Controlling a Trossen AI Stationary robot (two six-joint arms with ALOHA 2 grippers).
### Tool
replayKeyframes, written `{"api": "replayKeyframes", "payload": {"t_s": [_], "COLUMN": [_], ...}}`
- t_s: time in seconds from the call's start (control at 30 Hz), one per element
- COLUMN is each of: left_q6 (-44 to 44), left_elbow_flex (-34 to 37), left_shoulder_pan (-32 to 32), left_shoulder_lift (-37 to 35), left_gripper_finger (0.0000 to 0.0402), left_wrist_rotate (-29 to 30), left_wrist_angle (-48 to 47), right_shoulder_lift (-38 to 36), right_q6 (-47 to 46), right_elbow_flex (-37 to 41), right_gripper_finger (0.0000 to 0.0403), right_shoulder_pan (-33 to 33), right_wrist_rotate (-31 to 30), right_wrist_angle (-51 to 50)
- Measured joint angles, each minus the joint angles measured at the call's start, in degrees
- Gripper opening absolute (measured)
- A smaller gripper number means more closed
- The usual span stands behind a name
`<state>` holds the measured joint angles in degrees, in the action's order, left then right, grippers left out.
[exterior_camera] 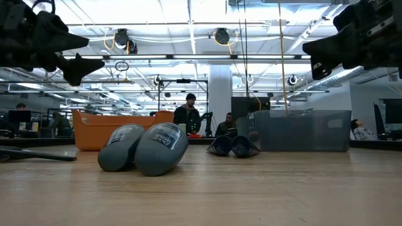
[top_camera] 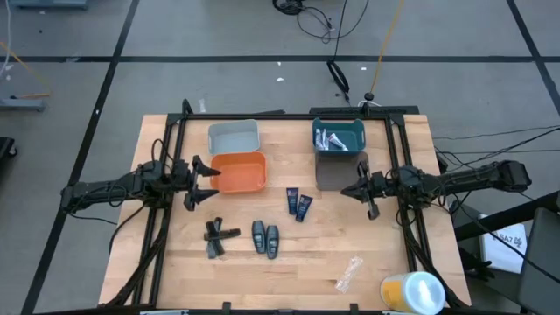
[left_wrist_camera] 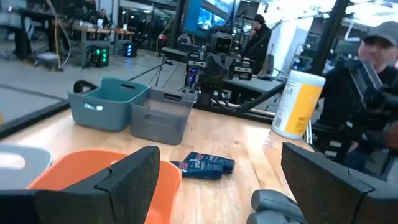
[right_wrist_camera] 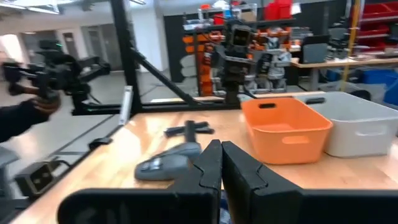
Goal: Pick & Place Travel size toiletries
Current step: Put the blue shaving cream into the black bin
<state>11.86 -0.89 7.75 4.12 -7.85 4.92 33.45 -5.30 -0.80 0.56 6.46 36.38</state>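
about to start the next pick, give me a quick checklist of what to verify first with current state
1. Left gripper open and empty, hovering by the orange bin: ok.
2. Right gripper open for a pick: not ok, it is shut, holding nothing.
3. Dark blue tubes lying free on the table, between the arms: ok.
4. Dark grey oval pieces side by side, unobstructed: ok.
5. Black stick pieces separated: not ok, they lie crossed.
6. Teal bin already holds silvery-white tubes: ok.

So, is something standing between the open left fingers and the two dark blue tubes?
Nothing visible: bare wood lies between the left gripper and the dark blue tubes; the orange plastic bin sits just beside that path.
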Motion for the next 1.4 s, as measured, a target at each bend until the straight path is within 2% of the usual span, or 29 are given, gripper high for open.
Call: {"api": "replayKeyframes", "payload": {"t_s": [0.3,0.53,0.73,0.97,1.1,1.4], "left_q6": [0.57,0.52,0.44,0.40,0.37,0.35], "left_elbow_flex": [0.00,0.00,0.00,0.00,0.00,0.00], "left_shoulder_pan": [0.00,0.00,0.00,-0.02,0.00,0.00], "left_shoulder_lift": [0.00,0.00,0.00,0.00,0.00,0.00], "left_gripper_finger": [0.0328,0.0328,0.0328,0.0328,0.0328,0.0328], "left_wrist_rotate": [3.45,3.46,3.46,3.49,3.49,3.47], "left_wrist_angle": [-0.34,0.36,0.37,0.32,0.27,-0.04], "right_shoulder_lift": [0.10,4.07,14.30,32.42,42.76,61.85], "right_q6": [-4.42,-5.84,-5.79,-2.54,0.23,5.29], "right_elbow_flex": [0.00,-1.52,-6.35,-16.59,-23.08,-33.30], "right_gripper_finger": [0.0000,0.0000,0.0003,0.0007,0.0038,0.0177], "right_shoulder_pan": [-2.51,-1.68,1.27,4.72,5.85,6.49], "right_wrist_rotate": [-0.75,-7.99,-8.15,-9.58,-9.45,-9.73], "right_wrist_angle": [-2.23,-0.14,0.15,5.10,5.46,2.65]}}
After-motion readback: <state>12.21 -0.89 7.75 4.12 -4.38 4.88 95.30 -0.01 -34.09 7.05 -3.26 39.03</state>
